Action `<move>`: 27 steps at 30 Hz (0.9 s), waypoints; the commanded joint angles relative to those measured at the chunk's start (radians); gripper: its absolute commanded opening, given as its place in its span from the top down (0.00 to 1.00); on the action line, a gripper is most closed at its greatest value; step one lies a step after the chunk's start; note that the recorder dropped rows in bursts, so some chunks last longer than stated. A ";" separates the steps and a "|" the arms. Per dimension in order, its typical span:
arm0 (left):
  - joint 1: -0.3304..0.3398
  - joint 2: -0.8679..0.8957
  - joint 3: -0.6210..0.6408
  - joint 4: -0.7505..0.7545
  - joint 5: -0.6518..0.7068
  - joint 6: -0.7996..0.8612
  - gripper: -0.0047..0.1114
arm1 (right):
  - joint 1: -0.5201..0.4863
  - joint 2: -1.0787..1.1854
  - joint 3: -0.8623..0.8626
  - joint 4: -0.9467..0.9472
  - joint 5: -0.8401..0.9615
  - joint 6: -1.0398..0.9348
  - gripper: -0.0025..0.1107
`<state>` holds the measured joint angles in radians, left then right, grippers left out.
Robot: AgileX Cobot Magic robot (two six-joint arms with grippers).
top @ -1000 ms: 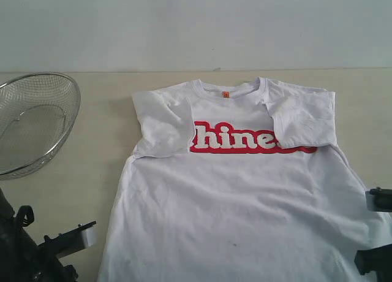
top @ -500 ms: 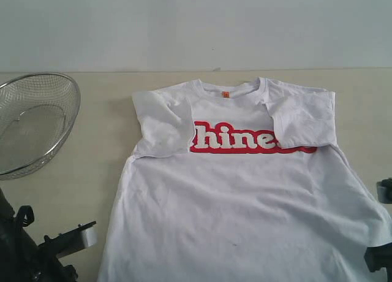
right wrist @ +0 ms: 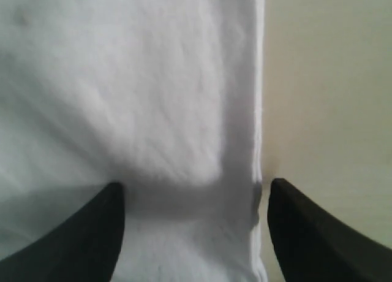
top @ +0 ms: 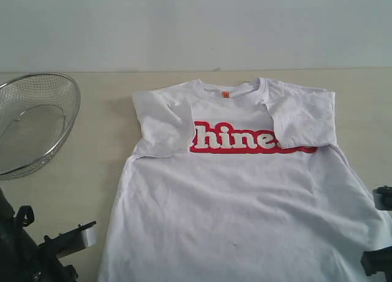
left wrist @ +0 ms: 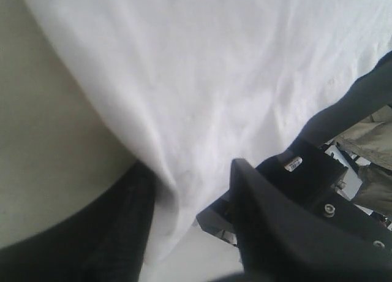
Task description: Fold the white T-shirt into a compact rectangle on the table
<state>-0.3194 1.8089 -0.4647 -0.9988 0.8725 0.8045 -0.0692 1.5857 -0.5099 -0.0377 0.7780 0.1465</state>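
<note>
The white T-shirt (top: 245,196) lies face up on the table (top: 92,147), both sleeves folded in over the red lettering. Its lower part runs out of the exterior view. My left gripper (top: 76,238) sits at the shirt's lower left edge. In the left wrist view this gripper (left wrist: 190,167) is partly open, with a fold of the shirt (left wrist: 214,67) hanging between the jaws against one finger and a gap to the other. My right gripper (top: 381,230) is at the shirt's lower right edge. It (right wrist: 196,185) is wide open, straddling the cloth's side edge (right wrist: 135,80).
A round wire-mesh basket (top: 30,122) stands at the left edge of the table. Bare tabletop (right wrist: 331,80) lies just outside the shirt's right edge. Dark robot hardware (left wrist: 331,190) shows below the shirt in the left wrist view.
The right gripper has shifted slightly outward and back at the shirt's right edge. The left gripper and the shirt have not moved.
</note>
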 commanded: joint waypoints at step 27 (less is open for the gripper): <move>-0.007 0.005 0.001 0.016 -0.136 0.064 0.92 | -0.002 0.054 -0.021 0.160 0.014 -0.134 0.98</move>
<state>-0.3194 1.8089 -0.4647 -0.9947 0.8343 0.8345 -0.0692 1.6256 -0.5291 0.1153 0.8247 0.0255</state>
